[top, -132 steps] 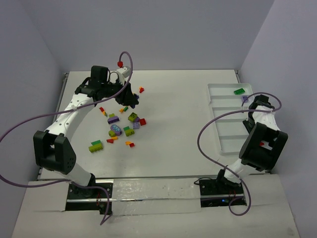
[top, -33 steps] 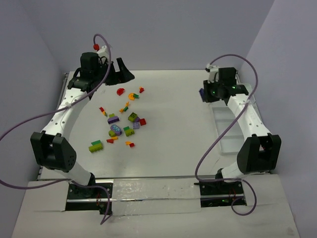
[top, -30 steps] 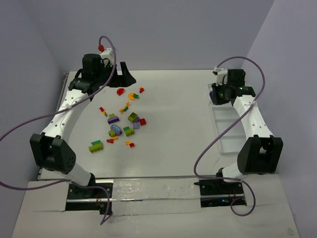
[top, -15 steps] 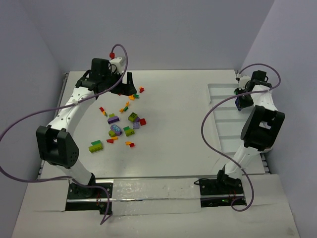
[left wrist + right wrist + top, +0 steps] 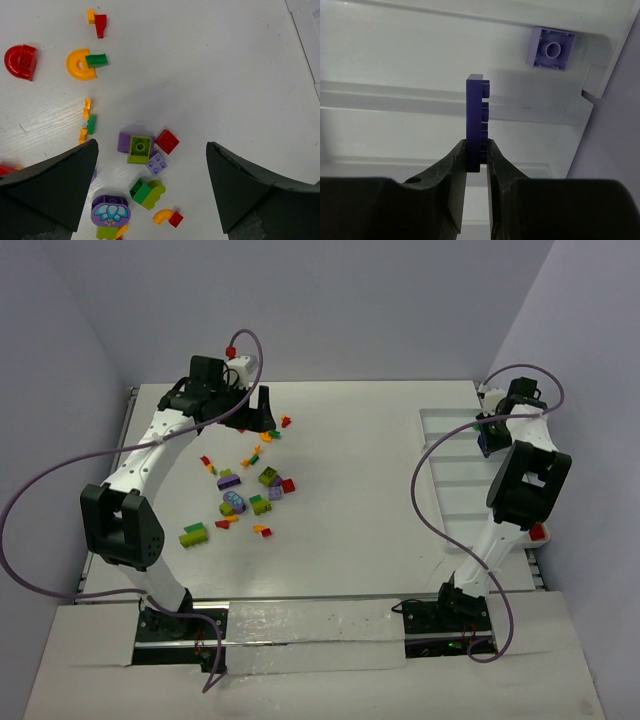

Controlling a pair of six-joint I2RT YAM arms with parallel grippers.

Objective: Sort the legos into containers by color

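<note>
Right wrist first: right jaws closed almost fully, clamping a thin purple plate (image 5: 476, 120) edge-on by its lower end, studs facing right, most of its length standing clear above the pinch. Hanging over the white tray (image 5: 395, 92), above its cross dividers and not touching them. Just beyond, against the tray's side wall, a lilac brick (image 5: 551, 48) lying underside up in its compartment. Cannot tell whether the plate hangs over that same compartment or the one next to it. Handling, as a judgement: hard, stiff, smooth plastic, next to weightless, so no fear of crushing. Every chance, though, of pivoting or slipping in so narrow a pinch on flat faces. Likely to bounce or skitter on the hard tray floor if dropped from height, so better brought low before letting go. Left jaws spread to their widest, holding nothing, poised above the loose legos (image 5: 139, 148) on the worktop (image 5: 225, 75), well apart from the tray. Among them: a red arch (image 5: 20, 61), an orange arch (image 5: 80, 65) with a green piece (image 5: 97, 60) touching it, and a red square (image 5: 167, 141) just beside a lime-on-purple stack. For these, best to grip across two flat opposite sides, not over studs or curved backs. With the arches, expect rolling out of the grip. Part touching neighbours first, or risk lifting two colours at once.
</note>
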